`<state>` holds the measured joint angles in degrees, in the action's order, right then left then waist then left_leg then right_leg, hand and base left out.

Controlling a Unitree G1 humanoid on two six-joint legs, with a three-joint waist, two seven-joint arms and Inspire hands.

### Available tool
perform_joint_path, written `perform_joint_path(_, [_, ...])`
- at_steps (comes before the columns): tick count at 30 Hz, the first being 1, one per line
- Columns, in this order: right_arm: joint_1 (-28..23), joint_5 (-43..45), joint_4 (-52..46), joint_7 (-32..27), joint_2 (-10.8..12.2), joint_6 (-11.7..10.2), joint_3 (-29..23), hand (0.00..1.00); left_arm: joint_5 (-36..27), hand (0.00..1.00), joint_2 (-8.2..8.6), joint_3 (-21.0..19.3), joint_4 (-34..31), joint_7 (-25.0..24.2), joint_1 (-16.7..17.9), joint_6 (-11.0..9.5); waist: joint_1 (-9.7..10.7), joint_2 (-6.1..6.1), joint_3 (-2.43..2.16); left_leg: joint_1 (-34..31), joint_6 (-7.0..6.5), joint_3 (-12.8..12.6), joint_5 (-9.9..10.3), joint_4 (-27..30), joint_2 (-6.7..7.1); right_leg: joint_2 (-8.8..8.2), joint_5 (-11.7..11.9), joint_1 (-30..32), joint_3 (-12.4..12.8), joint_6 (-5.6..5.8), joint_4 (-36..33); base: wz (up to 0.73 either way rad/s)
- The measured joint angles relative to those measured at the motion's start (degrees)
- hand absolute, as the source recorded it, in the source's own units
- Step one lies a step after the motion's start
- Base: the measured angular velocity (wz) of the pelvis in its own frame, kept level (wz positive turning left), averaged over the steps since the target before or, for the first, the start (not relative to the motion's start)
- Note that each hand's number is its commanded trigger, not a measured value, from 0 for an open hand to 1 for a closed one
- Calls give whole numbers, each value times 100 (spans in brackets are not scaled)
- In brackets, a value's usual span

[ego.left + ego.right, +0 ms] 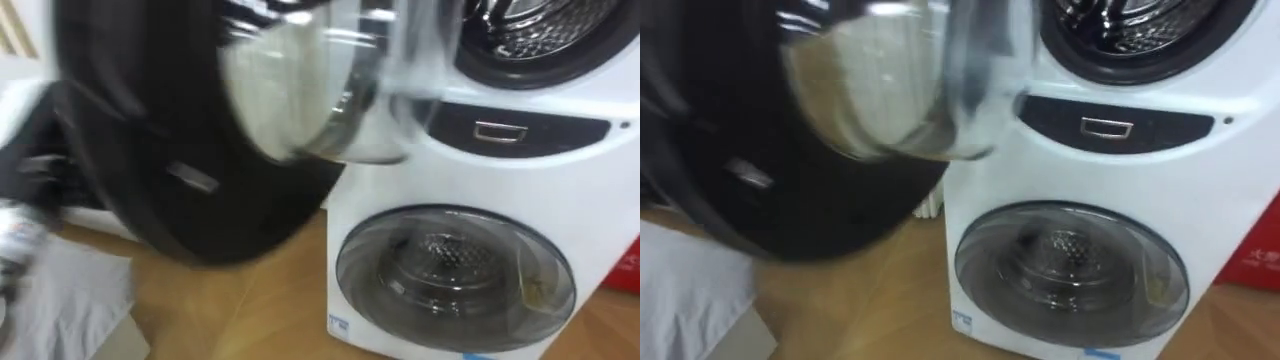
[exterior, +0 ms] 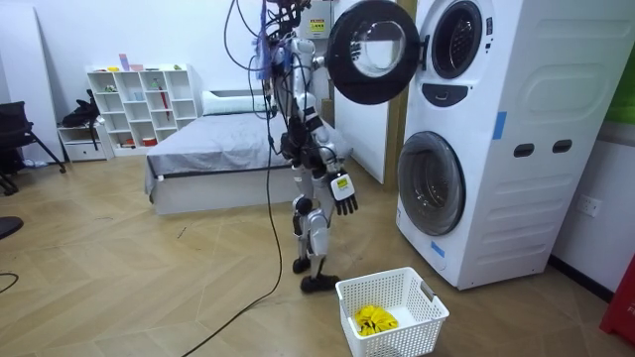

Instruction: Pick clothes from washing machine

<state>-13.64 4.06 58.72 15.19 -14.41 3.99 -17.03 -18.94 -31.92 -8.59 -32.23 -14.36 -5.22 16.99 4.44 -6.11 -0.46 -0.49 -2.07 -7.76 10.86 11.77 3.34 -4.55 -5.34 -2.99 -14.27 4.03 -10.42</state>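
Two front-loading washing machines are stacked. The upper machine's round door (image 1: 190, 120) hangs wide open and swings across the left of my view. Behind it the upper drum mouth (image 1: 540, 35) shows bare metal, and I see no clothes in it. The lower machine's door (image 1: 455, 275) is shut. I stand upright in front of the stack (image 2: 476, 139). My right hand (image 2: 343, 190) hangs low in front of my hips with its fingers straight and holds nothing. My left hand is up at the open door, hidden behind it.
A white laundry basket (image 2: 417, 294) stands on the wooden floor by my feet with a yellow cloth (image 2: 375, 319) in it. A bed (image 2: 208, 154) is behind me, with white shelves (image 2: 139, 104) by the far wall. A red object (image 1: 625, 265) stands right of the lower machine.
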Motion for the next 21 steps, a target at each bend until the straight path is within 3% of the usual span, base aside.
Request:
perform_joint_path(4, [7,-551,-25,-37,1,87,10,0,-455,0,-55,218,-113,-517,-338,-78,20,3,-1,66,-46,-224,-13,-94,57,-39,6,-8,13,-1,0,-33])
perform_joint_path(6, [4,-736,-28,-164,1,95,71,0,-577,0,-59,213,-113,-594,-339,-98,0,11,4,100,-84,-316,1,-134,70,-66,105,-11,18,-47,-3,-27])
perform_joint_path(8, [7,-902,-50,-318,-4,99,219,0,-631,0,-56,222,-122,-622,-339,-99,3,34,13,106,-282,-330,12,-131,115,-86,61,-14,19,-38,0,-13])
perform_joint_path(10, [37,-1163,-109,-508,-6,106,390,0,-634,0,-56,358,-136,-623,-346,-103,5,6,27,91,-787,-330,-31,-137,121,-52,-149,-10,15,-20,14,0])
perform_joint_path(12, [132,-1260,-125,-585,-7,111,584,0,-631,0,-1,544,-135,-634,-348,-103,15,13,31,80,-768,-331,-39,-147,112,-44,-209,-27,3,-44,74,2])
perform_joint_path(14, [240,-1257,-166,-638,-4,110,743,0,-628,0,207,663,-135,-649,-352,-102,25,-13,43,73,-721,-332,-45,-161,109,-41,-280,-44,0,-76,78,2])
perform_joint_path(16, [325,-1260,-275,-692,2,110,993,0,-630,0,592,828,-131,-657,-351,-104,20,-29,60,118,-664,-333,-46,-201,99,-28,-358,-75,-1,-119,79,0])
perform_joint_path(18, [387,-1259,-276,-696,5,109,1164,0,-629,0,811,1004,-128,-653,-351,-125,30,-17,63,136,-616,-341,-28,-220,68,6,-377,-46,16,-147,78,-5])
perform_joint_path(19, [474,-1256,-276,-699,6,109,1249,0,-628,0,896,1123,-127,-652,-351,-129,27,-8,64,125,-591,-385,-18,-219,36,30,-380,-9,46,-154,64,-15])
perform_joint_path(21, [545,-1260,-298,-696,6,106,1368,0,-627,0,914,1287,-99,-653,-352,-146,57,46,78,124,-555,-450,0,-217,10,53,-407,8,115,-198,68,-18])
